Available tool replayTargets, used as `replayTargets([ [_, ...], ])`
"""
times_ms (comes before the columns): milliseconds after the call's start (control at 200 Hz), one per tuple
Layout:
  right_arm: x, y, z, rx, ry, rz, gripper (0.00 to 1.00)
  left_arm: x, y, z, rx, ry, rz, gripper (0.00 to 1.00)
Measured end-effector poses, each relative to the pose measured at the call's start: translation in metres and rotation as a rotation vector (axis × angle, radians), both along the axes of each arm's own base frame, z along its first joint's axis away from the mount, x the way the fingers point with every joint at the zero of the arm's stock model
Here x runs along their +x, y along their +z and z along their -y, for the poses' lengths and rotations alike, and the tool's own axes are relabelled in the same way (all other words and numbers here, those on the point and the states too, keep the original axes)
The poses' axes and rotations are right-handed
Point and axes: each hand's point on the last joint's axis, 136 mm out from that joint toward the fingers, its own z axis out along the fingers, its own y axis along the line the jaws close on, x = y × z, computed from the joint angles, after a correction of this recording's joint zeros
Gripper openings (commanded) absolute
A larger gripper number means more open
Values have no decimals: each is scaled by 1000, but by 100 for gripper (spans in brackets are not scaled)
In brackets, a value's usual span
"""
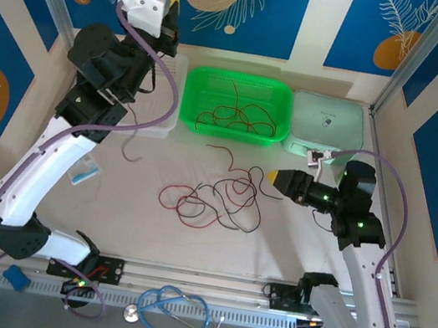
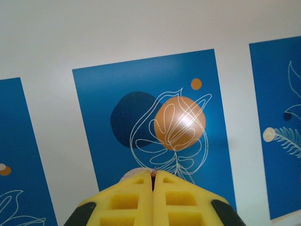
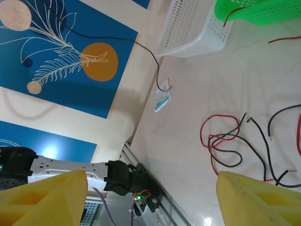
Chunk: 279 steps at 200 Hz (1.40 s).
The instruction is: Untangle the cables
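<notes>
The left claw (image 2: 153, 175) is pointing up at a white wall (image 2: 94, 33), its yellow jaws pressing flat together along a thin seam. A blue panel (image 2: 117, 84) is facing it, showing an orange disc (image 2: 179, 123) under white leaf outlines, with more blue panels flanking it.

A green plastic mesh basket (image 1: 242, 80) sits at the back middle of the pale table (image 1: 133, 217), between a white perforated plastic basket (image 1: 172, 92) on its left and a pale lidded plastic box (image 1: 329, 120) on its right. Thin red cables (image 1: 236, 116) lie in the green basket. A tangle of more cables (image 1: 214, 200) lies on the table before it. A blue-tubed stethoscope (image 1: 173, 305) lies at the near edge.
</notes>
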Motion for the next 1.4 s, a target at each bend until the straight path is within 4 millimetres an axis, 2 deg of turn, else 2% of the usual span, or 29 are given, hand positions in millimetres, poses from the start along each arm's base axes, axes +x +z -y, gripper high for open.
replayTargets([
  [165, -2, -3, 0, -4, 0, -24, 72, 25, 2, -5, 54, 94, 29, 0],
  [355, -9, -6, -1, -15, -4, -36, 72, 66, 21, -33, 55, 219, 52, 0],
  [510, -14, -13, 1, -30, -25, -54, 72, 89, 36, -54, 37, 279, 66, 0],
  [875, -17, -44, 9, -90, -82, -137, 72, 140, 30, -72, 3, 326, 57, 0],
  [975, -16, -54, 11, -101, -93, -162, 71, 158, 21, -83, -7, 342, 47, 0],
  [1110, -14, -67, 12, -108, -106, -197, 71, 181, 6, -108, -38, 379, 30, 0],
  [1241, -6, -81, 12, -104, -115, -244, 71, 202, -13, -126, -63, 403, -2, 0],
  [1336, -1, -92, 10, -103, -119, -283, 71, 218, -42, -128, -68, 407, -43, 0],
  [1396, 2, -96, 7, -104, -114, -299, 71, 232, -74, -126, -55, 407, -98, 0],
])
